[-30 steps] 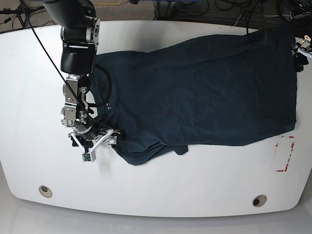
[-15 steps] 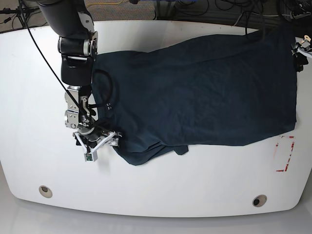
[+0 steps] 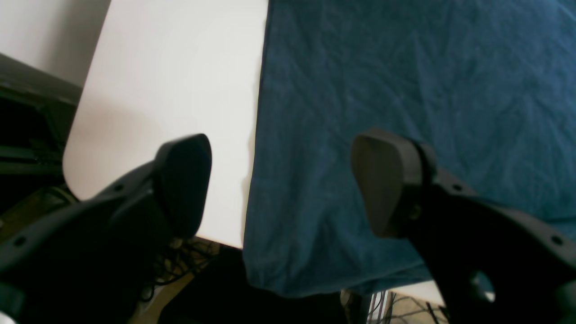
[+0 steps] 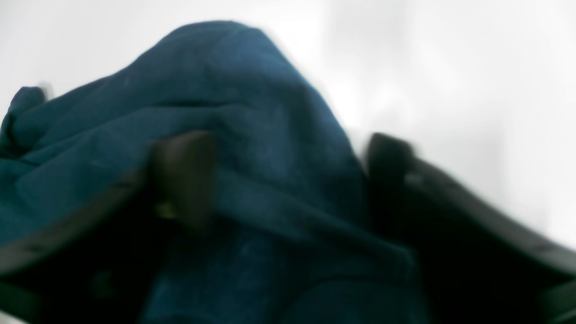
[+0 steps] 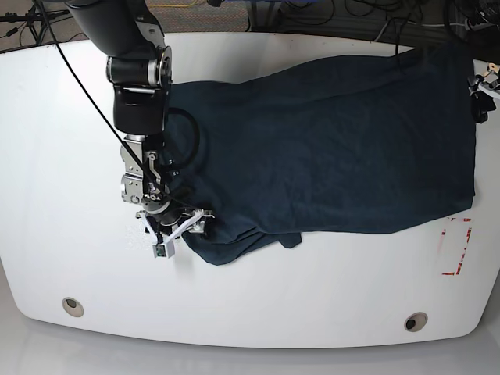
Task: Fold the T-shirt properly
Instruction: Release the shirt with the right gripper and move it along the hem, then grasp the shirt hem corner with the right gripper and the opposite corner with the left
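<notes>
the t-shirt (image 5: 328,148) lies spread over the white table (image 5: 47,156), filling it from the centre toward 3 o'clock, with a bunched corner at about 7 o'clock. the right gripper (image 5: 178,225) is at that corner, its jaws apart with a fold of cloth between them, but the blurred wrist view does not show if they pinch it. the left gripper (image 3: 281,189) stands wide open at 2 o'clock, above the shirt edge, holding nothing.
</notes>
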Controlling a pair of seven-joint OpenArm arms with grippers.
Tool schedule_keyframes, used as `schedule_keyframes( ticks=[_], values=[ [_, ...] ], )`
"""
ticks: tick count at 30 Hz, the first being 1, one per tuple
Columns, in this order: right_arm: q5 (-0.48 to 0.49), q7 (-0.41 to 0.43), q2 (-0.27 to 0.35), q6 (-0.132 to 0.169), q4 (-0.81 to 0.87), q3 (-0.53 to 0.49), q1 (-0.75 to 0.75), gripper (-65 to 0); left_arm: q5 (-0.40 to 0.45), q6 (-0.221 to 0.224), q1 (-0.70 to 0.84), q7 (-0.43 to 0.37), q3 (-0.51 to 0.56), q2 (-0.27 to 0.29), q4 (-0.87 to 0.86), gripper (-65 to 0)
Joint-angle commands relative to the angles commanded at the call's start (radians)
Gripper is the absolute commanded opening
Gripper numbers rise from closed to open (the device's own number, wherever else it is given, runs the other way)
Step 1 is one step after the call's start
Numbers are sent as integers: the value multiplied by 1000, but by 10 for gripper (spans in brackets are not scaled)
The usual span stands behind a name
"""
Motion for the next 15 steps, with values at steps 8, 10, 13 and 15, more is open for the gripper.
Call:
schedule_keyframes(
  ticks=[8,10,13,15],
  values=[
    [0,-3,-2,0,-2,-32,0,-488,89,2,-109,0,0,0,-3,-165],
    [0,-3,-2,-3,-2,-68,-6,-541,146,2,-158,0,2,3,-14,-165],
    [2,-3,-2,-6,-2,-110,-11,-645,241,2,-238,0,34,2,-60,-164],
    [2,-5,-2,-6,-2,-115,-11,-650,308,2,-281,-5,54,2,-104,-164]
  ],
)
